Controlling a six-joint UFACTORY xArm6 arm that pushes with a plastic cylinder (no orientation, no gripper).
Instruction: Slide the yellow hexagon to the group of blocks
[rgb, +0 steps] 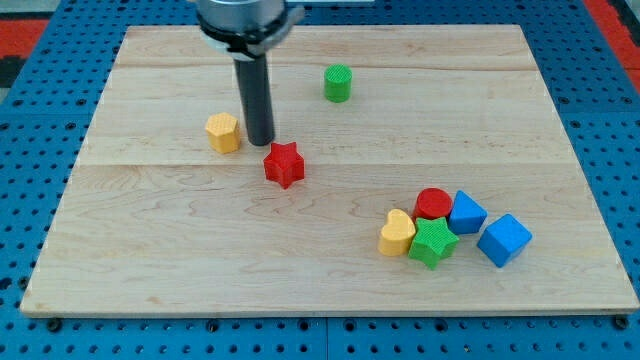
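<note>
- Eight blocks lie on our wooden tabletop (330, 290); two sit alone near my tip, one alone toward the view's top, and five cluster at the lower right.
- We carry no jaws; our arm ends in a dark rod, and my tip (260, 143) rests on the tabletop.
- The yellow hexagon (223, 132) sits just left of my tip, close beside it; whether they touch we cannot tell.
- The red star (284, 164) lies just below and right of my tip.
- The green cylinder (338, 82) stands alone toward the view's top, right of the rod.
- The group lies well apart from the yellow hexagon: a yellow heart (397, 234), a green star (433, 242), a red cylinder (433, 204), a blue triangular block (466, 212) and a blue cube (504, 240); the five are packed close, most touching a neighbour.
</note>
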